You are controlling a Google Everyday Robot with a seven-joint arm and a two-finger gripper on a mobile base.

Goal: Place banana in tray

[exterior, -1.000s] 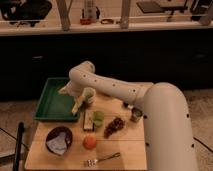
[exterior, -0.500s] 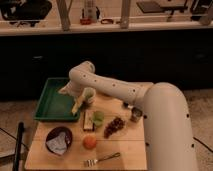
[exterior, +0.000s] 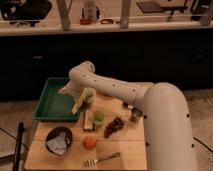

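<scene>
The robot's white arm [exterior: 125, 92] reaches from the right across the wooden table [exterior: 131, 146] and ends in the gripper [exterior: 73, 96], which hangs above the right rim of the green tray [exterior: 52, 103]. Most of the tray lies to the left of the gripper. The banana [exterior: 76, 106] sits directly under the gripper, tilted, at the tray's right edge. The gripper is open, not clamped on it, but I cannot tell whether the fruit rests on the tray floor or the rim.

My judgement is that the task is near its end: the banana has reached the tray, and what is left is a withdrawal.

Counted, there is one tray and one banana. Below the gripper are one dark bowl [exterior: 59, 139], one grape bunch [exterior: 115, 126], one orange fruit [exterior: 89, 142] and one fork [exterior: 102, 159].
</scene>
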